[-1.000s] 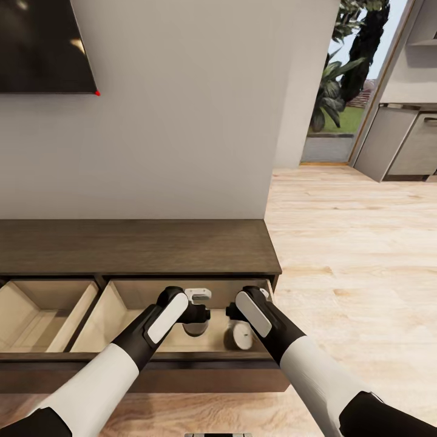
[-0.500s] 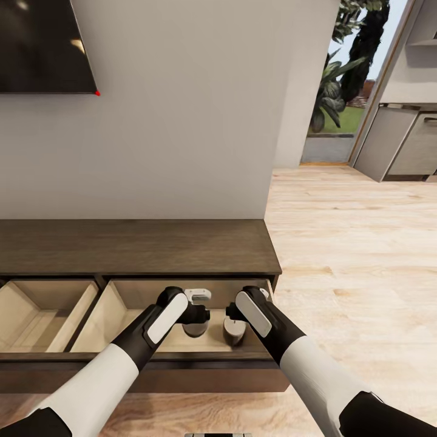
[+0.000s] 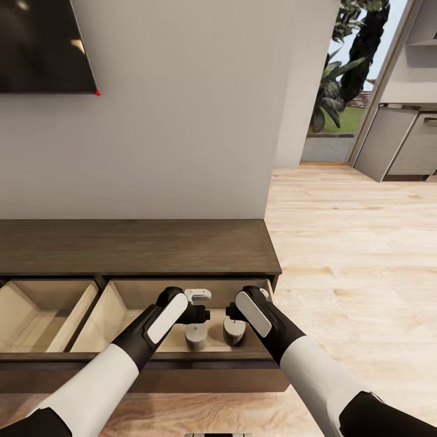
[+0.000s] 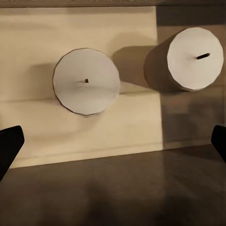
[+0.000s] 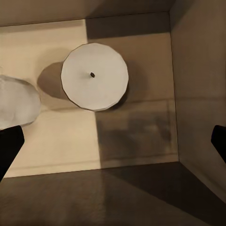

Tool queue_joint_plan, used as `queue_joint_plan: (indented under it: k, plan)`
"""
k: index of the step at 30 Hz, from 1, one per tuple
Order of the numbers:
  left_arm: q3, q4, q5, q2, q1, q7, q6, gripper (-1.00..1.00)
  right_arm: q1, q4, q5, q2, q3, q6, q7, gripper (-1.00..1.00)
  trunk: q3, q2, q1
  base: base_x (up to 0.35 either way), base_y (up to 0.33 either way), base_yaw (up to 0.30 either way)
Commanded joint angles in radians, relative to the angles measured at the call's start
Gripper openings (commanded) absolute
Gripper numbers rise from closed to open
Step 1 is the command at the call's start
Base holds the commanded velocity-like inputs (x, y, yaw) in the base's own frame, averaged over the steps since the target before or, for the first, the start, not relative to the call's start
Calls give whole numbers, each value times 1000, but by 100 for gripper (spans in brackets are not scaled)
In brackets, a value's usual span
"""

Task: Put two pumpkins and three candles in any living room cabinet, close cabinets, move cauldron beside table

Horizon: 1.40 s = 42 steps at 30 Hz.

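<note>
The dark-brown cabinet (image 3: pixel 133 246) stands against the wall with both of its drawers pulled out. Two grey-beige candles stand upright on the floor of the right drawer (image 3: pixel 121 312): one candle (image 3: pixel 195 337) (image 4: pixel 86 81) is under my left gripper (image 3: pixel 195 314) (image 4: pixel 113 143), the other candle (image 3: pixel 233 331) (image 5: pixel 94 76) is under my right gripper (image 3: pixel 233 312) (image 5: pixel 113 143). Both grippers hang open above the candles and touch nothing. The pumpkins, the cauldron and the table are out of view.
The left drawer (image 3: pixel 36 312) is open with a bare floor. A dark screen (image 3: pixel 42 45) hangs on the wall above. Light wooden floor (image 3: pixel 358 273) stretches to the right, towards a doorway with plants (image 3: pixel 340 73) and grey kitchen units (image 3: pixel 400 145).
The candle under the right gripper lay tilted a second ago and now stands upright. The candle under the left gripper has dropped a little lower into the drawer. The arms barely moved.
</note>
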Motion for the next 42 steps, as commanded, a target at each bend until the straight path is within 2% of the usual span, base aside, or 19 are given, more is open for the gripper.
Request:
queue_joint_plan:
  k: [1, 7, 42]
  plan:
    - [-2, -3, 10, 1, 0, 10, 1, 100, -1, -1, -9, -1, 3, 1, -10, 100, -1, 0, 0, 0, 0, 0]
    - [-2, -9, 10, -1, 1, 12, 1, 100, -1, -1, -9, -1, 3, 1, -10, 100, -1, 0, 0, 0, 0, 0]
    - [7, -2, 20, 0, -1, 9, 13, 100, -1, -5, -9, 1, 11, 1, -10, 100, 134, 8, -16, -37, 0, 0]
